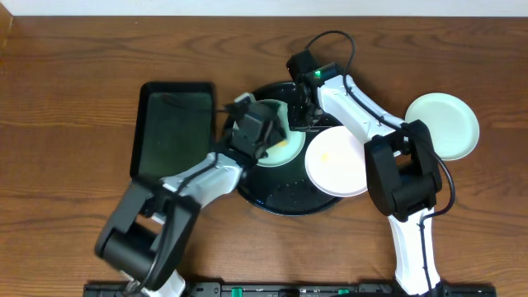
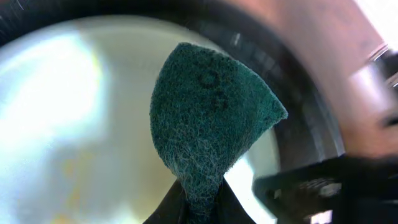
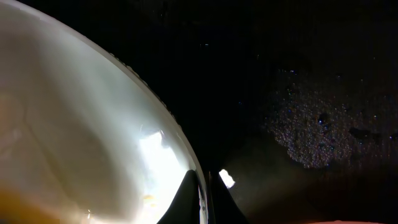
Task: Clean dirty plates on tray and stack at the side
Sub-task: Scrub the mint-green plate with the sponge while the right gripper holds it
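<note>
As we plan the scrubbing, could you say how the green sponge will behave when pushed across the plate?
Probably floppy: the sponge folds where the left pincer pinches it. Its fibrous face likely drags rather than slips on the plate.

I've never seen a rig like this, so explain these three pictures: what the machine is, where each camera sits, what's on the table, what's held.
These are two robot arms at a wooden table, each ending in a two-finger gripper. The wide picture looks down from above; the close-ups come from wrist cameras. On the table lie a round black tray, a rectangular black tray and a pale plate beside the right arm. A white plate with a yellow smear overlaps the round tray's rim. The left gripper is shut on a teal sponge, held over a mint plate in that tray. The right gripper pinches that plate's rim.
</note>
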